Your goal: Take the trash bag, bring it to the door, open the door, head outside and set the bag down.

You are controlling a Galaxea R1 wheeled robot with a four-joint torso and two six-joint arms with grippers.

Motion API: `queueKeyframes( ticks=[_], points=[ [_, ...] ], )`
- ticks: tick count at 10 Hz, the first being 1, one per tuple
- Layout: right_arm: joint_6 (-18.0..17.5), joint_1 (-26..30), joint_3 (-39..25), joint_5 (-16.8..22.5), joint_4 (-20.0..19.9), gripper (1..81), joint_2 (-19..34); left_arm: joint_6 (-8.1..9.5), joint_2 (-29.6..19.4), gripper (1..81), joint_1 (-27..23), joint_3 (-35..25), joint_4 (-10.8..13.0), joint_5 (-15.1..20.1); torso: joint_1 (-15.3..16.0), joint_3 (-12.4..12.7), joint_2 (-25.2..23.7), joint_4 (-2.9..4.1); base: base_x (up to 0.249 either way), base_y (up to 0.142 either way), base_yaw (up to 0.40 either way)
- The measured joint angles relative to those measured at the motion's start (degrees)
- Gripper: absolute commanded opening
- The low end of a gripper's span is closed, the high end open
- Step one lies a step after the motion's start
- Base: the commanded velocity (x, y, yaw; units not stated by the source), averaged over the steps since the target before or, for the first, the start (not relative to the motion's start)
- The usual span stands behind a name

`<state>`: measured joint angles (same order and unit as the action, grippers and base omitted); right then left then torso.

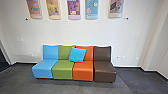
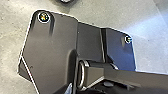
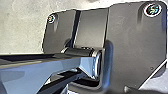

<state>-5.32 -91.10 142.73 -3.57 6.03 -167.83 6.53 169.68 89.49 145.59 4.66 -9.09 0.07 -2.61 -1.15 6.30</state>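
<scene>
Seating Row and Wall

A four-section seat (image 1: 62,69), colored blue, green, orange and brown, stands on the dark floor (image 1: 15,81) before a white wall (image 1: 75,32). A blue cushion (image 1: 77,54) leans tilted across the green and orange backrests. Trash bag: location cannot be determined. Left gripper, right gripper: jaw state cannot be determined.

In the head view, lit brightly and evenly across the white wall (image 1: 75,33), slanting toward the edges. In the left wrist view, glaring bluish-white on the floor (image 2: 147,26).
</scene>
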Motion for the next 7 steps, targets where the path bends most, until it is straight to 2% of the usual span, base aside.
queueKeyframes(
  ticks=[4, 7],
  points=[
    [-0.09, -0.29, -1.30, 0.35, 0.00, 81.1, 0.71, 0.00, -0.48, 81.1, 0.28, -0.91, -0.02, 2.32, -0.05, 0.00, -0.02, 0.00, 0.000, 0.000, 0.000],
    [-0.09, -0.29, -10.07, 0.68, 0.00, 81.1, 5.17, 0.00, -5.05, 81.1, 0.09, -9.05, -0.02, 2.86, -0.07, 0.00, -0.02, 0.00, 0.000, 0.000, 0.000]
  ],
)
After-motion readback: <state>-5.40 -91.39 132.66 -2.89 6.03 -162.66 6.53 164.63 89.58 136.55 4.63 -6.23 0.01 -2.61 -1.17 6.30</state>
